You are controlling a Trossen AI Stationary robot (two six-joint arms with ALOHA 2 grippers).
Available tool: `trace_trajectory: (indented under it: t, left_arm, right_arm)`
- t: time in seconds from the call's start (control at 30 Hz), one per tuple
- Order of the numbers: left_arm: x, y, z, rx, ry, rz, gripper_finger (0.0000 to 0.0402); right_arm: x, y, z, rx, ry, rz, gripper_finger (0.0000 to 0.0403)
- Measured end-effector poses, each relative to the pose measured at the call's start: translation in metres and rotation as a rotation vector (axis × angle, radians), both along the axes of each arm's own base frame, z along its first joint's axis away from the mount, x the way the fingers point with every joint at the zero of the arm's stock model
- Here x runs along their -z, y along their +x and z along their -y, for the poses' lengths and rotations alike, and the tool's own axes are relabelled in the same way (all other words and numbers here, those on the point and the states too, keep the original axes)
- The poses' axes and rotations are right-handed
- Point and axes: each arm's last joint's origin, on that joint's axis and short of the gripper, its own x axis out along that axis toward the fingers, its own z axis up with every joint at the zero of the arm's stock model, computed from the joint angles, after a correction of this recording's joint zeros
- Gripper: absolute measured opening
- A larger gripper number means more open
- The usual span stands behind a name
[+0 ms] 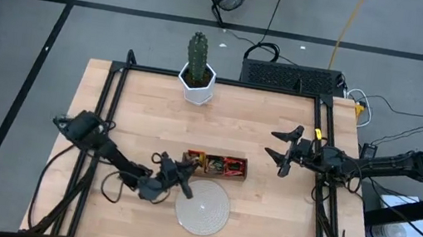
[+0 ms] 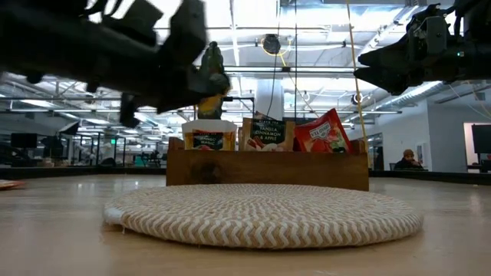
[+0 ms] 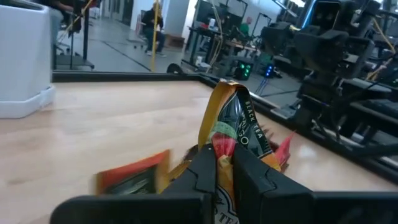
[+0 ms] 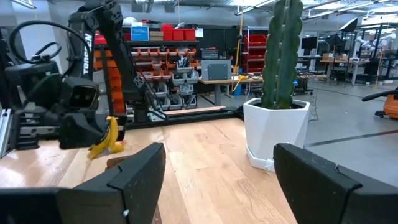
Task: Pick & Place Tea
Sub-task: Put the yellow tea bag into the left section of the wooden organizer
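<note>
My left gripper (image 1: 188, 164) is closed on one tea sachet (image 3: 233, 127), orange-yellow w/ dark print, held upright and bent, lifted above the left end of the wooden tray (image 1: 215, 164). In the low view this sachet (image 2: 212, 96) hangs over the tray's left compartment, not touching the others.

The other tea sachets (image 2: 265, 133) stand upright in the tray: a yellow one at left, a dark one in the middle, a red one (image 2: 322, 133) at right, tilted. The tray sits near the middle of the tabletop (image 1: 146, 109), a bit toward the near edge. Just beside it, toward the near edge, lies the round woven disc (image 1: 202, 206); in the low view the disc (image 2: 265, 215) is in front of the tray, and I cannot tell if they touch.

My right gripper (image 1: 281, 148) hovers w/ jaws wide open and empty, near the right edge of the tabletop, well apart from the tray. Its fingers (image 4: 134, 177) point left across the tabletop.

The cactus in its white pot (image 1: 199, 73) stands at the far edge, about the middle, well apart from the tray. Black frame rails (image 1: 114, 95) run along the left and right sides of the tabletop; my left arm crosses over the left rail. Cables (image 1: 388, 120) lie on the floor beyond the right edge.
</note>
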Motion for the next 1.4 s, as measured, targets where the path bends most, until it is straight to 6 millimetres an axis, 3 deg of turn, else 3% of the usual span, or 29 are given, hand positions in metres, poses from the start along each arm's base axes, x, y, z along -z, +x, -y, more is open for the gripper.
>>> trace_trajectory:
  t: [0.17, 0.5, 0.67, 0.93, 1.2, 1.4]
  left_arm:
    - [0.007, 0.02, 0.002, -0.068, -0.001, 0.004, 0.0028]
    - [0.04, 0.023, 0.011, -0.319, 0.006, 0.044, 0.0028]
    - [0.035, 0.038, 0.016, -0.312, 0.027, 0.022, 0.0028]
    - [0.009, 0.063, 0.026, -0.3, 0.102, -0.049, 0.0028]
    - [0.031, 0.066, 0.011, -0.302, -0.007, 0.009, 0.0028]
    - [0.033, 0.068, 0.004, -0.32, 0.002, -0.008, 0.0028]
  right_arm:
    - [0.0, 0.0, 0.0, 0.0, 0.0, -0.001, 0.0277]
    - [0.0, 0.0, 0.0, 0.0, 0.0, 0.0, 0.0281]
    - [0.0, 0.0, 0.0, 0.0, 0.0, -0.001, 0.028]
    - [0.0, 0.0, 0.0, 0.0, 0.0, -0.001, 0.0278]
    - [0.0, 0.0, 0.0, 0.0, 0.0, 0.0, 0.0278]
    - [0.0, 0.0, 0.0, 0.0, 0.0, 0.0, 0.0277]
